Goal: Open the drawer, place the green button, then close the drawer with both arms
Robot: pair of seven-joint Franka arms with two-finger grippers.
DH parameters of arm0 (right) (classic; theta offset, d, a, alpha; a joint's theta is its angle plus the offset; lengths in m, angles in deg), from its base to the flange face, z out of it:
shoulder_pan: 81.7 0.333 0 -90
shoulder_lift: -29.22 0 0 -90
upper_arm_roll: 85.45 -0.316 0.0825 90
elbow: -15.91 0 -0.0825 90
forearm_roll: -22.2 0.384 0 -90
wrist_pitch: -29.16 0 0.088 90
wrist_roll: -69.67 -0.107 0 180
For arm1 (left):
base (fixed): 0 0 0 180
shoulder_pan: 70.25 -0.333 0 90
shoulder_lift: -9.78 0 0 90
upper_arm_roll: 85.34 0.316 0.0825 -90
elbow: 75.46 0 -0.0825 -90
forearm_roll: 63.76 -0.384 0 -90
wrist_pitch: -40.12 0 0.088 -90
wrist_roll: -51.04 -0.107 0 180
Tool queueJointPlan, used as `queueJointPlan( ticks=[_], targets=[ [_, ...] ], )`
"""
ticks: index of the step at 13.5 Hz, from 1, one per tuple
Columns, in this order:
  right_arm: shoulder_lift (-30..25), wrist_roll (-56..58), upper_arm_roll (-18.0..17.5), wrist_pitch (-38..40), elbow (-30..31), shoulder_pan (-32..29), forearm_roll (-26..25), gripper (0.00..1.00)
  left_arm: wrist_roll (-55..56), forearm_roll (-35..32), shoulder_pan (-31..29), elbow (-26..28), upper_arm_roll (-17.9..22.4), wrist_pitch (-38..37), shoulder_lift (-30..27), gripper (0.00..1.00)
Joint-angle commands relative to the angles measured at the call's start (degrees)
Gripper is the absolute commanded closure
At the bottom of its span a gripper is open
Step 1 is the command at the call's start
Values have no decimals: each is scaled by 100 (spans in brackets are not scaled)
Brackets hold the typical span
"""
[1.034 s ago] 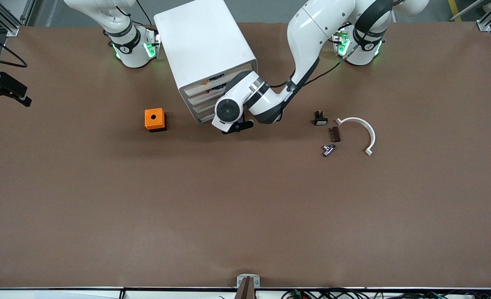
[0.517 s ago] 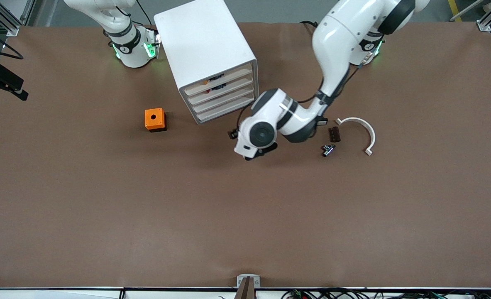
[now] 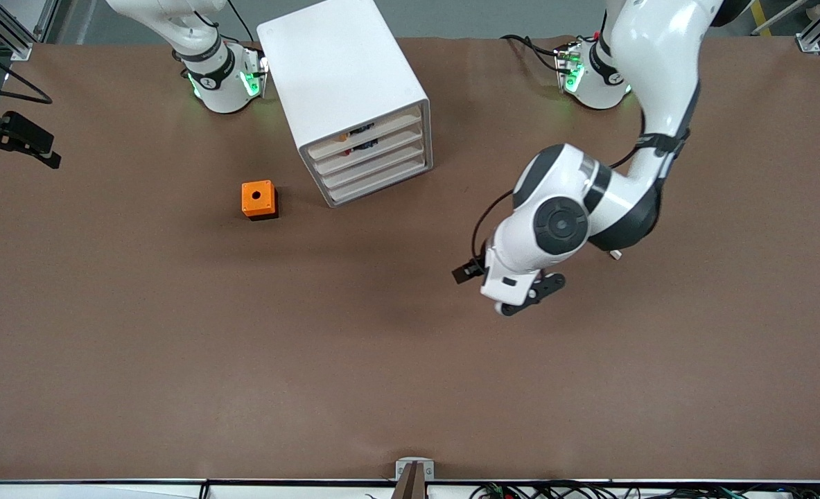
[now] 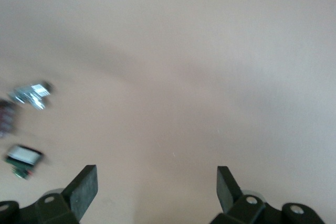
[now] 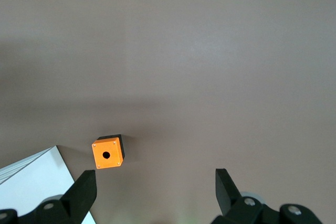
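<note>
Front view, going left to right: right gripper (image 5: 155, 178) hangs wide open and empty over the table by the orange box (image 3: 258, 199). Then comes the cabinet (image 3: 344, 76), all four trays pushed in, so the drawer (image 3: 376, 170) is shut. The left gripper (image 4: 156, 177) is just as wide open, holding nothing, over bare table beside a white-capped button (image 4: 23, 160). Can spot the button in the left wrist view, on the table at lower left. I'd guess it's light, hard plastic with a slick cap, so pinch the squarer body.
</note>
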Motion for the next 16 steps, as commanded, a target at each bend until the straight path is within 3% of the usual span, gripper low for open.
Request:
queueJointPlan(
  ticks=[1, 7, 16],
  targets=[
    [78, 56, -7, 110, -156, 35, -8, 0, -129, -462, -274, 191, -30, -317, -584, 0],
    [78, 56, 1, 102, -156, 44, -8, 0, -1067, -490, -951, 226, -30, -1389, -1551, 0],
    [78, 56, 1, 102, -218, 35, -17, 0, -3582, -498, -2182, 191, -22, -1953, -2282, 0]
  ],
)
